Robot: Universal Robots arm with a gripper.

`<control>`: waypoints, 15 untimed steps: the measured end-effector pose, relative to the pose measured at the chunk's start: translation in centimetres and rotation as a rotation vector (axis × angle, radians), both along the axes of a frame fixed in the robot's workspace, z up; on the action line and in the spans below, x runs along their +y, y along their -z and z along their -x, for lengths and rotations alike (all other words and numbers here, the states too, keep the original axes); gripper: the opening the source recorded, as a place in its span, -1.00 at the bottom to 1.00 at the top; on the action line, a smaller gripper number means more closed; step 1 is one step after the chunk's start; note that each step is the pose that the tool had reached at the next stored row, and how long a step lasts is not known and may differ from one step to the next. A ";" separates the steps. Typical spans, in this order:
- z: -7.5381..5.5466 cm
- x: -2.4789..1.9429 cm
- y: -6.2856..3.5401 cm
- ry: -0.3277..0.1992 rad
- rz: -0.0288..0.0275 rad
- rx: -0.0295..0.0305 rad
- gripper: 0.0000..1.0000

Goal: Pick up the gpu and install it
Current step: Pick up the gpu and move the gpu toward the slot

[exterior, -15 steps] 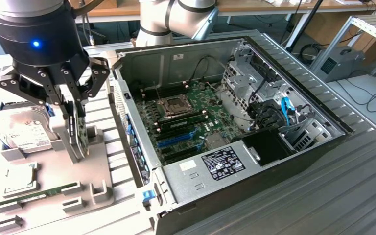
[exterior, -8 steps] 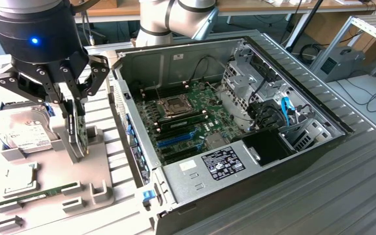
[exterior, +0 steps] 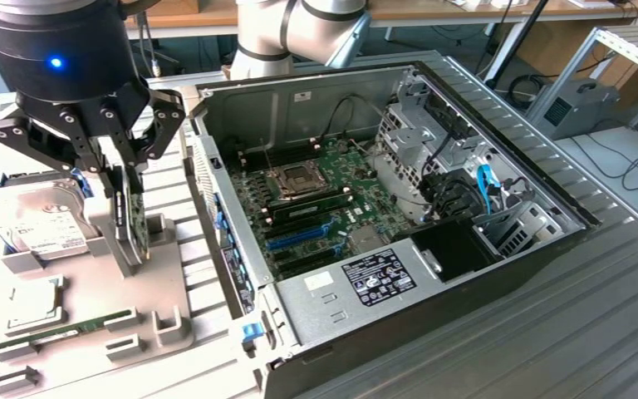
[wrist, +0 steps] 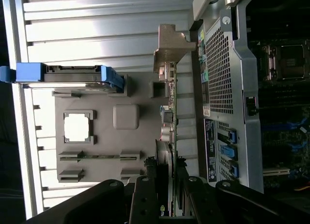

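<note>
Caught the gripper [exterior: 123, 187] pinched narrow on the gpu [exterior: 130, 220], fingers [exterior: 110, 179] pressing on both faces near the top edge. Same deal from the wrist view: gripper [wrist: 164, 163] closed around the card, gpu [wrist: 170, 112] seen edge-on, bracket [wrist: 169, 45] at the far end.

Found the gpu standing upright over the holder [exterior: 97, 274], lower edge down by its notch, well outside the case [exterior: 286, 104]. Honestly couldn't tell whether seated in the notch or lifted a hair.

Called the grab done, and the lift barely begun at best. Nothing carried across, nothing plugged in.

Looked round the holder next. Spotted the drive [exterior: 31, 220] just beside the gpu on the exterior view's left. Spotted the cpu [exterior: 36, 312] and ram [exterior: 53, 337] lying nearer the camera, both apart from the gripper.

Further out, saw the case lying open on the exterior view's right. Had the board [exterior: 319, 199] exposed and the blue slots [exterior: 296, 237] bare, no card in any of them.

So, early days by my reckoning: got hold of the thing, but hadn't brought it to the case, lined it up with a slot or pushed it home.
</note>
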State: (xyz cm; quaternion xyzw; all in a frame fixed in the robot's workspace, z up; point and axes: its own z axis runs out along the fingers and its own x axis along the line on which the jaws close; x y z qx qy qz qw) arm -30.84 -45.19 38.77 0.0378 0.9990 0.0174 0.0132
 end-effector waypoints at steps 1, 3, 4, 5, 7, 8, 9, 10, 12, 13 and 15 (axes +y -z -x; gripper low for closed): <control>0.0 0.00 0.00 0.000 0.0000 0.0000 -0.47; 0.0 0.00 -0.05 0.000 -0.0001 -0.0001 -0.47; 0.0 0.01 -0.06 0.000 -0.0001 -0.0001 -0.47; 0.0 0.02 -0.12 0.000 0.0000 0.0000 -0.47; 0.0 0.02 -0.12 0.000 -0.0001 -0.0001 -0.47; 0.0 0.02 -0.14 0.000 0.0000 0.0000 -0.47; 0.0 0.02 -0.16 0.000 0.0000 0.0001 -0.47; 0.0 0.02 -0.18 0.000 0.0000 0.0000 -0.47; 0.0 0.02 -0.22 0.000 0.0000 0.0000 -0.47; 0.0 0.02 -0.25 0.000 0.0000 0.0000 -0.47; 0.0 0.03 -0.27 0.000 -0.0001 -0.0001 -0.47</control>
